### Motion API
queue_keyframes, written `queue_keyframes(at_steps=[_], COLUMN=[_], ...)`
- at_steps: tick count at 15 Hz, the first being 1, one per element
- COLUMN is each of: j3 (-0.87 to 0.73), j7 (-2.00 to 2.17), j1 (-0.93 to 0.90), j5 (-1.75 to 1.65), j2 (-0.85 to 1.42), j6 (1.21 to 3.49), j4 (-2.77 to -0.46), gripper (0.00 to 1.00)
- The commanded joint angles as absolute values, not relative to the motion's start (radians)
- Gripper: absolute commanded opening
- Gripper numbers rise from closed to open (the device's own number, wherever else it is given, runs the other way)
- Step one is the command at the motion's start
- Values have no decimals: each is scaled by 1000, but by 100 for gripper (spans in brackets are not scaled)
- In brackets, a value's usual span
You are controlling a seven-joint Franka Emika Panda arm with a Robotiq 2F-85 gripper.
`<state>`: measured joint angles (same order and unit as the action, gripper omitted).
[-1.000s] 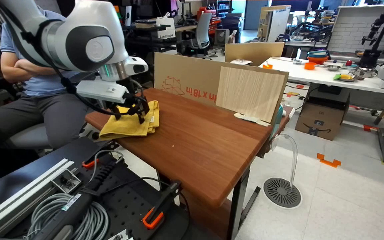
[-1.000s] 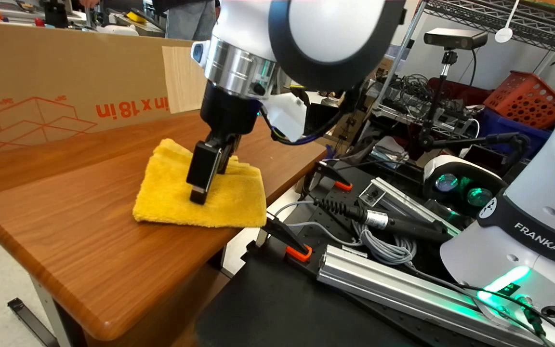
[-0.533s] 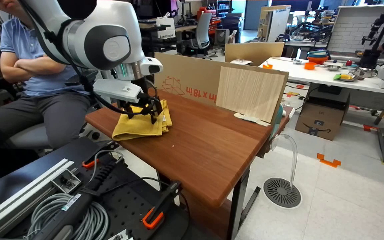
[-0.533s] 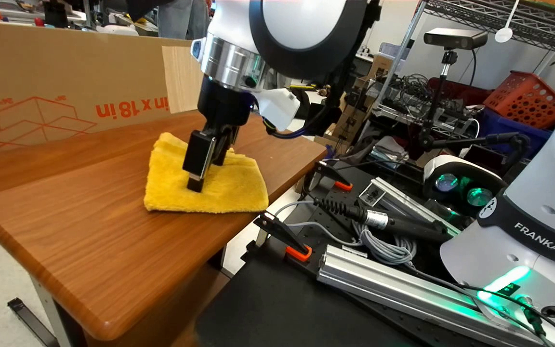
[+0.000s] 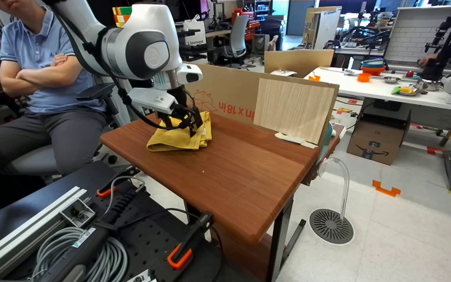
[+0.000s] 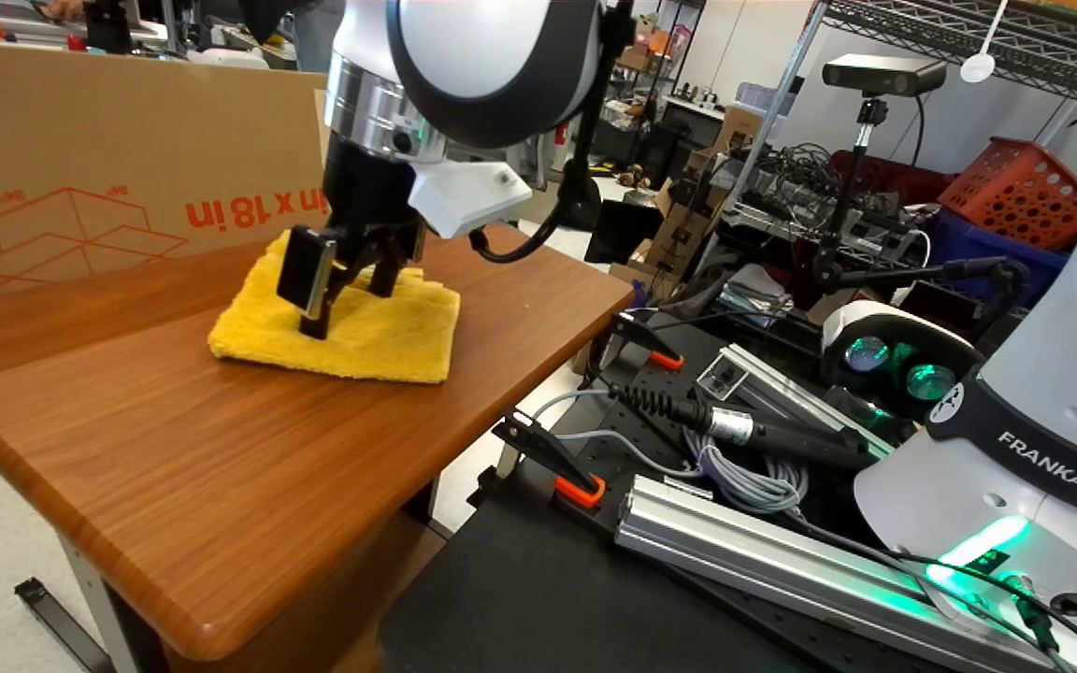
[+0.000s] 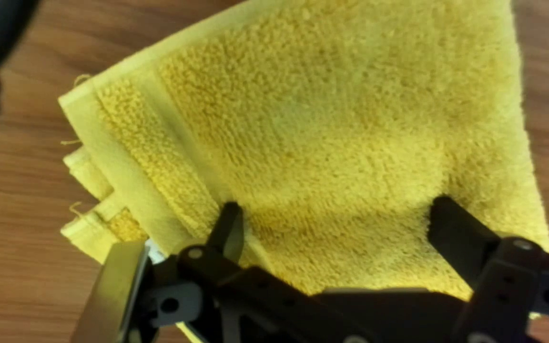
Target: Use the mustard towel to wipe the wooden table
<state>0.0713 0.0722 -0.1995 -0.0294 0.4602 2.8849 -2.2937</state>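
The mustard towel lies folded and flat on the brown wooden table, and shows in both exterior views. My gripper points down onto it; in an exterior view both fingertips touch the towel's top. In the wrist view the gripper is open. Its dark fingers stand wide apart and press into the cloth, with a shallow fold between them. The towel fills most of that view, its layered hem edges at the left over the table.
A cardboard panel stands along the table's back edge, with a light wood board against it. A person sits beside the table. A black bench with clamps, cables and a metal rail adjoins the table's near side.
The towel has slid over the table with the gripper on it, towards the cardboard panel. It has moved right and up in one exterior picture, left and up in the other. The fingers stay apart.
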Motion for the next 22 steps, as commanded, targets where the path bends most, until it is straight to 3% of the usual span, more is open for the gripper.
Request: queue_keyframes(at_steps=[1,11,15,22], j3=[11,-187,-223,-177], j7=[165,152,145,189], j1=[-252,-86,-119,-342], j5=[-41,-55,-133,-319], j2=[560,476,477,389], j6=[2854,2886,2862,2976], j4=[-2177,-2349,-2429,-2546], gripper=[100,100,100,100])
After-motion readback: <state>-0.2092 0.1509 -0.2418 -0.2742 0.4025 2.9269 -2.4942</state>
